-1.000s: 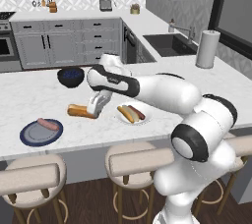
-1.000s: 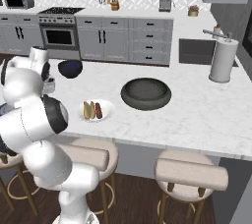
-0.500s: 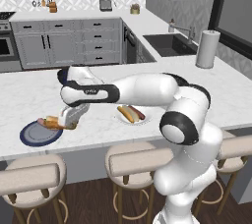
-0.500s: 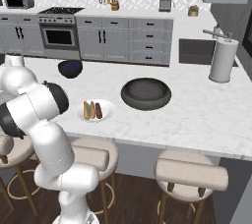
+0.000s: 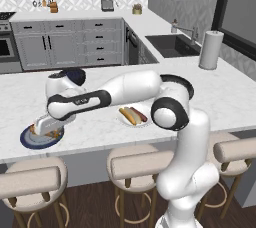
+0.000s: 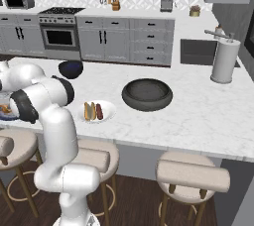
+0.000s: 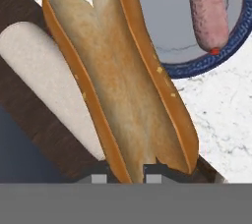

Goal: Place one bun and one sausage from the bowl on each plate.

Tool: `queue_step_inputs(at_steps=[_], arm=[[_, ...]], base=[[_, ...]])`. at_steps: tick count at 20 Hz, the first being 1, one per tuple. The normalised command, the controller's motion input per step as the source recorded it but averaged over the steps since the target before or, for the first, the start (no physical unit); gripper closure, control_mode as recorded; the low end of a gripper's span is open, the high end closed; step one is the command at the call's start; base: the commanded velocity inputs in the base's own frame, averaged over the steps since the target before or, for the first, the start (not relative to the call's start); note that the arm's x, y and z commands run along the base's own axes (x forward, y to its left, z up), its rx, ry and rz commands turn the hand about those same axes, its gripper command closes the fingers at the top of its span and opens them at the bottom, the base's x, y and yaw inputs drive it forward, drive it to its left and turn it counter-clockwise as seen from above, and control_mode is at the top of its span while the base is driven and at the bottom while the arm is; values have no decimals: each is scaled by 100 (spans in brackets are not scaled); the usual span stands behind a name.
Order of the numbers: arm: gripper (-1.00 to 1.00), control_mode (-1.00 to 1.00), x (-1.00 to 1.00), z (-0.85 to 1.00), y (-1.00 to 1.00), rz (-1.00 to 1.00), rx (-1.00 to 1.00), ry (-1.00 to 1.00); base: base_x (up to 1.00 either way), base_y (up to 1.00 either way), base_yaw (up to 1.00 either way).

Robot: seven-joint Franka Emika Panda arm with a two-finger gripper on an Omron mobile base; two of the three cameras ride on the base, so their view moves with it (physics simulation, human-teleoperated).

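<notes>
My gripper (image 7: pixel 126 179) is shut on a tan-orange bun (image 7: pixel 123 85), which runs lengthwise away from the fingertips. In the left base view the gripper (image 5: pixel 44 129) hangs low over the blue-rimmed plate (image 5: pixel 30 143) at the counter's front left. A reddish sausage (image 7: pixel 209 9) lies on that plate's grey centre, beside the bun, inside the blue rim (image 7: pixel 197 68). The white plate (image 5: pixel 125 122) in the middle carries a bun (image 5: pixel 127 115) and a sausage (image 5: pixel 138 114); that white plate (image 6: pixel 108 111) also appears from the right. The wide dark bowl (image 6: pixel 147 93) stands right of it.
A small dark-blue bowl (image 6: pixel 70 69) sits behind the arm near the counter's back. A paper towel roll (image 5: pixel 210 49) stands at the far right by the sink (image 5: pixel 172 44). Padded stools (image 5: pixel 145 164) line the counter's front edge.
The arm has swung left from the counter's middle, carrying the bun, and has come down over the blue-rimmed plate. The white plate's food has not moved.
</notes>
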Motion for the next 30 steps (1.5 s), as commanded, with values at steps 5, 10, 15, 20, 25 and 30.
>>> queue_step_inputs(at_steps=[5, 10, 15, 20, 25, 30], arm=[[100, -100, 25, -27, 47, -22, -9, 0], [100, -100, 33, -16, 10, -14, -7, 0], [100, -100, 40, -26, 0, -8, -6, 0], [100, -100, 47, -35, 6, -5, -6, 0], [100, -100, 39, -23, 15, 0, -1, 0], [100, -100, 2, -14, 6, 0, -1, 0]], base=[[0, 0, 0], [0, 0, 0], [0, 0, 0], [0, 0, 0], [0, 0, 0], [0, 0, 0]])
